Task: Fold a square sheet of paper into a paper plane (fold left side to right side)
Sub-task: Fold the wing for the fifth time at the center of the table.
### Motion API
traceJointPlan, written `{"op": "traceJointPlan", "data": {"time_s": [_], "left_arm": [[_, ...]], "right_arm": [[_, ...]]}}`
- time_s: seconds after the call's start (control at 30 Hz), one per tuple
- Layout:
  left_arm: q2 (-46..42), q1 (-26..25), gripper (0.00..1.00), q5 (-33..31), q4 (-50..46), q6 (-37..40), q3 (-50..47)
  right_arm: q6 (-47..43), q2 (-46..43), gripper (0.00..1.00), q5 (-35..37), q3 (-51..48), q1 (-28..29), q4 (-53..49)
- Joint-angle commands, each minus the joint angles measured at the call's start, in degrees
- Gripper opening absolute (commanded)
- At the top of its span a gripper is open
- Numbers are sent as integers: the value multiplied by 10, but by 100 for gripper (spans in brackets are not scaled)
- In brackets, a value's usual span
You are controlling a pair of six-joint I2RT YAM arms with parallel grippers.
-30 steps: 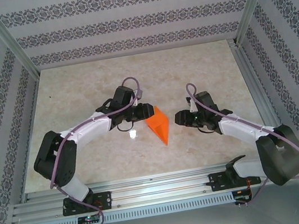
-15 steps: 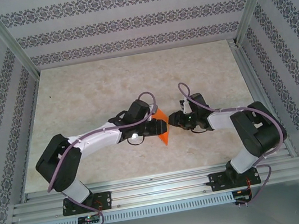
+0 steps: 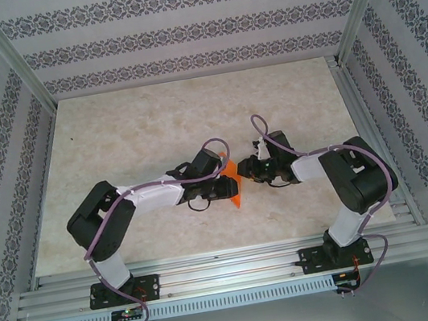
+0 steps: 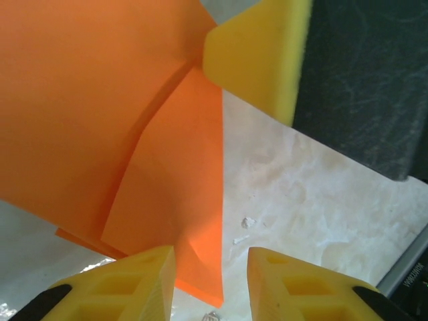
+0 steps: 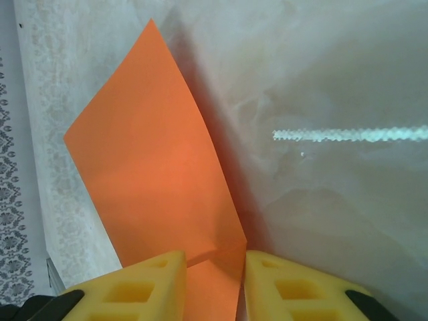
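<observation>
The left gripper [image 4: 210, 274] and right gripper [image 5: 214, 271] both have their fingers parted, straddling the paper [image 3: 235, 186], a part-folded flap lifted between them. To my eye, one should pinch the free edge, carry it across slowly and match edges before pressing the crease.

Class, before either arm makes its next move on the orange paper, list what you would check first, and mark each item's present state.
1. Is the orange paper between the fingers of the right pincer: ok.
2. Is the right pincer shut on it: not ok, jaws apart.
3. Is the left pincer over the paper's edge: ok, jaws apart.
4. Is the paper well inside the table: ok.
5. Are the pincers apart from each other: cannot tell, they are very close from above.
6. Are the fold's edges lined up: cannot tell.
</observation>
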Motion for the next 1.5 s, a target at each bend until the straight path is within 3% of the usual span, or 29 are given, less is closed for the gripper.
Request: {"op": "traceJointPlan", "data": {"time_s": [0.0,0.23,0.47,0.8,0.97,1.47], "left_arm": [[11,2,30,-32,0,2,4],[24,9,18,-41,6,-2,-7],[35,14,12,-50,6,-3,-16],[44,15,9,-48,10,-2,-20],[45,16,8,-46,10,0,-22],[50,16,5,-47,8,1,-26]], "right_arm": [[-14,-7,28,0,17,7,2],[-9,-24,28,-17,18,16,17],[-11,-49,33,-14,20,24,-4],[-30,-87,27,24,10,6,-59],[-37,-69,15,35,5,-11,-78],[4,-25,9,-13,20,53,-10]]}}
